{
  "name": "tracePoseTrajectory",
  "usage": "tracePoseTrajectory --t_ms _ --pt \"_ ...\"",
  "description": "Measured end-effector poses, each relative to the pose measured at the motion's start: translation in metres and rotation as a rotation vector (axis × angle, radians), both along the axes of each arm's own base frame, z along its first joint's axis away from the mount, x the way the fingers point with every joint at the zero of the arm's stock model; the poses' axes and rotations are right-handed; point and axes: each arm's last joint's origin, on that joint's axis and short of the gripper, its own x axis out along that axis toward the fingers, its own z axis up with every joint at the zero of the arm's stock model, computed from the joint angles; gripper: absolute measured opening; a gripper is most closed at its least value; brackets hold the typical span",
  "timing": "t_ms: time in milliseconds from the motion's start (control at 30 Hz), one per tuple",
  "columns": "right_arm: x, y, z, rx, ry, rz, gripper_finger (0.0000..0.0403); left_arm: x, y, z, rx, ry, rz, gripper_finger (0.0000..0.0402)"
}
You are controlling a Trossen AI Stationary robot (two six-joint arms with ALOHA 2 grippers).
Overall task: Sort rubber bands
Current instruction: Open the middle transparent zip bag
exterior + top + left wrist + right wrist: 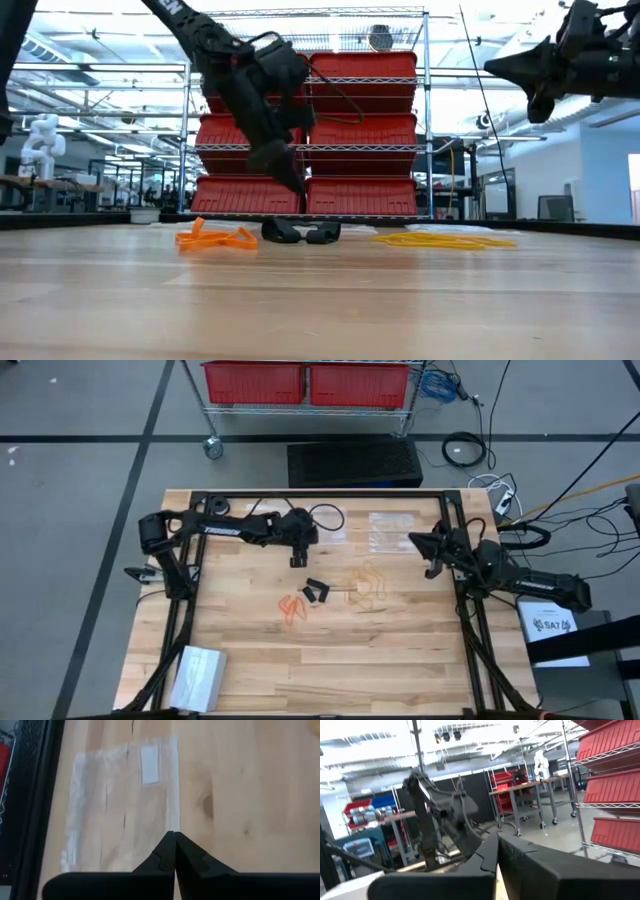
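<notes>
Three small clusters of rubber bands lie on the wooden table near its middle: orange [293,607] [215,238], black [316,592] [300,233] and pale tan [368,585] [440,240]. My left gripper [297,563] [298,186] [174,835] is shut and empty. It points down a little above the table, just beyond the black bands toward the far edge. My right gripper [413,540] [492,67] [497,836] is shut and empty, raised high over the table's right part with its fingers pointing toward the table's left.
Clear plastic bags [390,530] [120,805] lie flat near the far edge. A black cable loop [328,517] lies by the left arm. A white box [197,675] sits at the near left corner. Black frame rails [460,600] run along the table's sides. Red bins [360,130] stand behind.
</notes>
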Motion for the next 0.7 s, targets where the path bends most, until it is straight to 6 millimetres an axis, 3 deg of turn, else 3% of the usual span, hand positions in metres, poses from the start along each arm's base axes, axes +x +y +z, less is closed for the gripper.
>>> tracePoseTrajectory --t_ms 100,233,400,567,700 --pt "0.001 0.0 -0.001 0.001 0.018 -0.001 0.0 -0.002 -0.001 -0.001 -0.024 0.032 0.025 0.0012" --pt "0.003 -0.001 -0.003 0.005 0.032 -0.001 0.0 -0.005 0.0 -0.025 -0.068 0.156 0.069 0.0041" --pt "0.003 -0.001 -0.003 0.008 0.037 0.0 0.0 0.0 0.013 -0.045 -0.07 0.157 0.115 0.0095" --pt "0.003 -0.001 -0.003 0.01 0.036 0.0 0.0 0.003 0.024 -0.053 -0.063 0.134 0.144 0.0139" --pt "0.003 -0.001 -0.003 0.013 0.035 0.001 0.0 0.002 0.026 -0.056 -0.068 0.138 0.152 0.0143"
